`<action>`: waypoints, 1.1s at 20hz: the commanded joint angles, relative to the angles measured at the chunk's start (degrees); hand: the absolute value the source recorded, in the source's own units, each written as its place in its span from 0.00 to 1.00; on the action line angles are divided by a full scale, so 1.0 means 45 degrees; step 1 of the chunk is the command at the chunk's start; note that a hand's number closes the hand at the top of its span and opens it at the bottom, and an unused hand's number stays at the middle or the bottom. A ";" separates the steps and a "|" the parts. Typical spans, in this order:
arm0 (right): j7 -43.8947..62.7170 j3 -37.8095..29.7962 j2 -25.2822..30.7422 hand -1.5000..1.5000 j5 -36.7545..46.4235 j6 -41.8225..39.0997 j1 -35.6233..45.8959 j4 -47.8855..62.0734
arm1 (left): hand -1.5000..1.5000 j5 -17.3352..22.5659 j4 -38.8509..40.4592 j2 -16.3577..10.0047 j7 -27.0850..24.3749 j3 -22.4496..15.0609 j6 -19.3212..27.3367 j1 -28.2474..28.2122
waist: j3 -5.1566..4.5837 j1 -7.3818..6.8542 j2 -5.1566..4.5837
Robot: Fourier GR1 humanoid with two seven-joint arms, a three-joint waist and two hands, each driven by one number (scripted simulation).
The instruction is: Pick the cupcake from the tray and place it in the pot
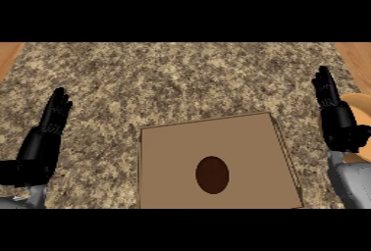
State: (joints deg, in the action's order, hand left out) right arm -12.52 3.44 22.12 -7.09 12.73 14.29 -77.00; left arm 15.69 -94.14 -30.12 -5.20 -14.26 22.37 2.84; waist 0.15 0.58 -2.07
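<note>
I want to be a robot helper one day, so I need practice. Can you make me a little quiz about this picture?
1. True or false: the cupcake lies on the tray.
2. The tan round thing at the right edge is partly hidden behind which? A) the right hand B) the tray C) the cupcake
3. Fill the gap: the left hand has straight fingers and holds ____.

Key: 1 true. 2 A. 3 nothing.
</note>
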 commanded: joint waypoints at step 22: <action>-0.9696 0.5221 0.3255 0.00 0.4941 -0.8252 0.5336 0.3065 | 0.50 0.1497 0.1332 0.1501 0.0748 0.1004 -0.0810 0.2923 | -0.0025 -0.0505 0.0340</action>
State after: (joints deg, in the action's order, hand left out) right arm -48.43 23.13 35.42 8.21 -21.52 35.29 -66.13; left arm 22.17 -89.07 -24.03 -1.73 -10.25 19.30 15.56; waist 0.10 -1.86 -0.76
